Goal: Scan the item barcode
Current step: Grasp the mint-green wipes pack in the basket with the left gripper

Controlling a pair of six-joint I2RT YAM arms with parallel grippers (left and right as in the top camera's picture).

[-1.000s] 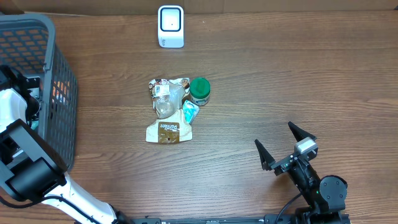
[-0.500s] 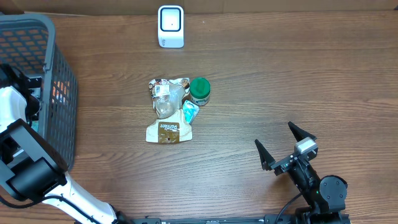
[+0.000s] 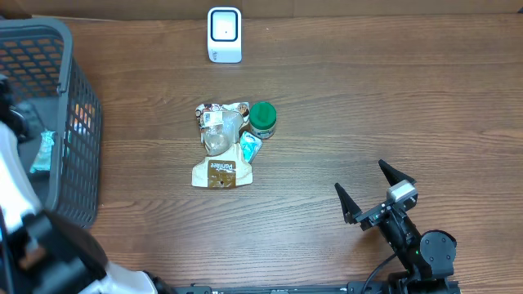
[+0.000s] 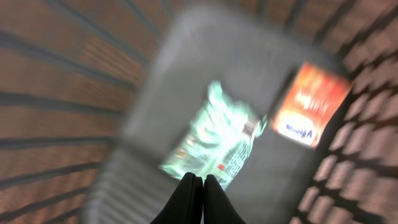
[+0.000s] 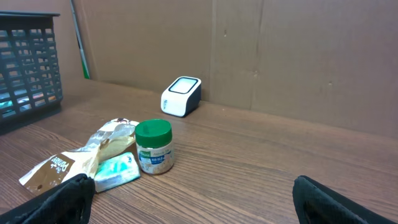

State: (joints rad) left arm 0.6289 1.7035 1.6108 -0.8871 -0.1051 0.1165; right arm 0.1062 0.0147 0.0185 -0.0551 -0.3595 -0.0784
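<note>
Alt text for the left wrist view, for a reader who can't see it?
The left gripper, fingers pressed together, points down at a green-and-white packet inside a grey mesh basket, with an orange packet beside it. The picture is motion-blurred, so any grip on the packet is unclear.

Black right arm [image 3: 406,234], pointed jaws, white-shelled left arm [image 3: 12,175]

Mock shop checkout: barcode scanner [image 3: 224,34], shopping basket [image 3: 82,147], groceries [image 3: 225,143].
</note>
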